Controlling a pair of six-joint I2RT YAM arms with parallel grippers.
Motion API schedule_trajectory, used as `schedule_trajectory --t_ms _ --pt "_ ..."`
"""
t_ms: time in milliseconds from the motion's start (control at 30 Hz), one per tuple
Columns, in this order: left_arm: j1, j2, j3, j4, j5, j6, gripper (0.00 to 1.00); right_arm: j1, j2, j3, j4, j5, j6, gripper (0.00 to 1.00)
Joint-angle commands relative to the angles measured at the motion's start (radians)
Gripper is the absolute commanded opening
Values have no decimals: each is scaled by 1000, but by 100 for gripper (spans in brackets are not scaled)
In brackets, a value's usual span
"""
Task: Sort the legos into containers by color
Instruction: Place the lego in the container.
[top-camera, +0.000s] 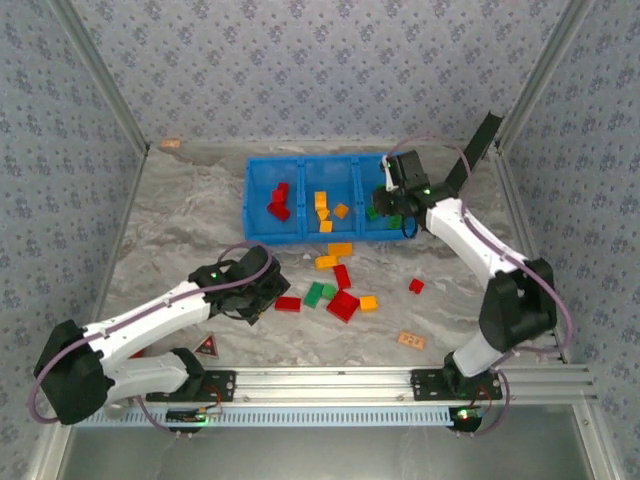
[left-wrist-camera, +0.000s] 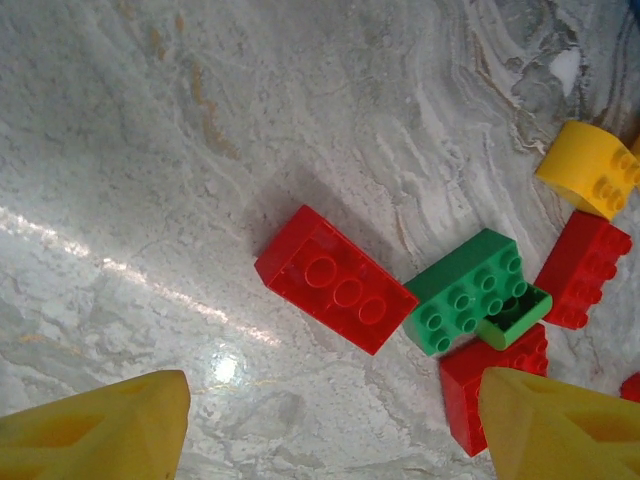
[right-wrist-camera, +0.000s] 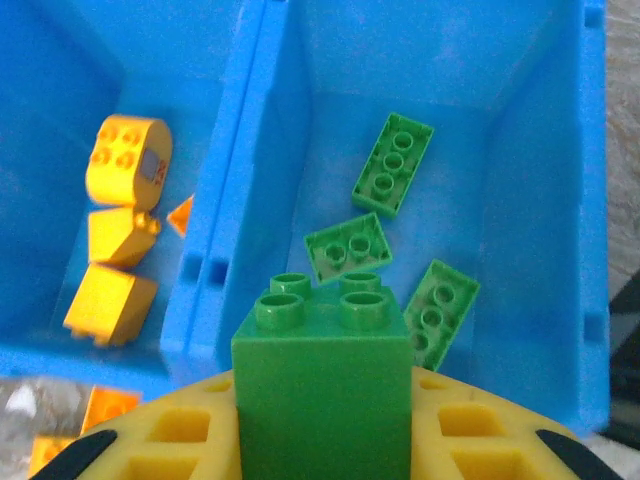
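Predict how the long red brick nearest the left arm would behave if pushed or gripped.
The red brick looks like rigid moulded plastic, so it probably keeps its shape when squeezed. Boxy and lying flat, it seems unlikely to roll. On the glossy table it would likely slide.

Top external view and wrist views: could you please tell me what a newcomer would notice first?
The bright blue tray at the far side of the table stands out, its three compartments sorted red, orange-yellow and green. The right gripper holds a green brick over the green compartment, and the left gripper hangs open above a red brick among loose legos at mid-table.
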Motion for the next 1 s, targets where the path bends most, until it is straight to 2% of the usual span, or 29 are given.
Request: schedule_trajectory --t_ms 0,133,400,633,967 --pt "-14 48 65 -26 -15 -144 78 -21 101 87 45 -5 -30 28" --pt "-19 104 104 -89 -1 -199 79 -34 221 165 52 -14 -45 28" --pt "-36 157 109 -101 30 -283 80 -57 383 224 91 -43 -38 30" --pt "-37 190 76 -39 32 -318 80 -59 426 238 96 -57 -41 35" --pt "-35 302 80 66 82 -317 79 -65 415 226 90 -65 -40 48"
